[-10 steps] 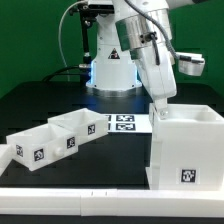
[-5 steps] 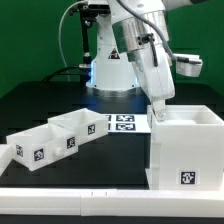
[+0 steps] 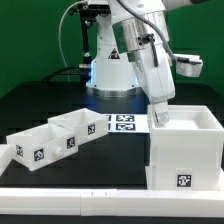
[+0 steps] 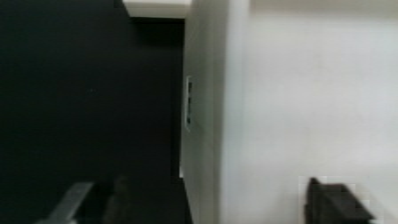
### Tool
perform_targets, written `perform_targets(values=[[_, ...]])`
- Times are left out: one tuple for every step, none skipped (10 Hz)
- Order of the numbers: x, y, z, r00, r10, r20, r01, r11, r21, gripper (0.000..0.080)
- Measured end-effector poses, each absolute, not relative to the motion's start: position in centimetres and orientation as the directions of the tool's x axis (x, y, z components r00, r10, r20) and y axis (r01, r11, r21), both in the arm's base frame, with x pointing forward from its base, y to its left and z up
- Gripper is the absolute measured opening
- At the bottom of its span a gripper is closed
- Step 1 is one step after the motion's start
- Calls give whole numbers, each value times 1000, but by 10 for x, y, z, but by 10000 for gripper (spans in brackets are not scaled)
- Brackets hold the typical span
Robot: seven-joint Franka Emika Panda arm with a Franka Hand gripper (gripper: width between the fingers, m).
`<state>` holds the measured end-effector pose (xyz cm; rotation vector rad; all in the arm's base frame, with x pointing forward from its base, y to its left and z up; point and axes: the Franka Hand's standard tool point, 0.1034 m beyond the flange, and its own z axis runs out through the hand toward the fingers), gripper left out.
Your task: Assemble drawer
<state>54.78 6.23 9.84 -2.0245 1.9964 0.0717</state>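
The drawer's large white hollow casing (image 3: 186, 150) stands at the exterior view's right, with a tag on its front. Two smaller white box trays (image 3: 55, 138) lie side by side at the exterior view's left, tags on their fronts. My gripper (image 3: 158, 118) reaches down onto the casing's top edge at its wall on the exterior view's left. In the wrist view the gripper (image 4: 222, 203) straddles that white wall (image 4: 214, 110). One dark finger (image 4: 111, 203) is outside the wall and the other (image 4: 342, 203) is over the pale inside. The fingers stand wide apart.
The marker board (image 3: 122, 123) lies flat on the black table behind the trays. A long white border rail (image 3: 70, 198) runs along the table's front edge. The arm's base (image 3: 110, 70) stands at the back, lit blue.
The gripper has stayed in place at the casing's wall. The casing has shifted slightly, its front tag moving down and toward the exterior view's left. The trays have not moved.
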Motion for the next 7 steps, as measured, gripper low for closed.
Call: perform_targets(values=[[552, 62, 109, 38, -969, -246, -982, 10, -189, 622], [554, 63, 125, 43, -964, -263, -981, 10, -196, 622], [551, 61, 139, 43, -961, -275, -980, 13, -199, 645], [545, 54, 148, 31, -957, -287, -981, 26, -191, 645], [539, 51, 153, 4, -954, -300, -983, 52, -176, 645], [540, 52, 151, 7, -955, -298, -983, 48, -176, 648], [540, 52, 150, 7, -955, -297, -984, 47, -173, 648]])
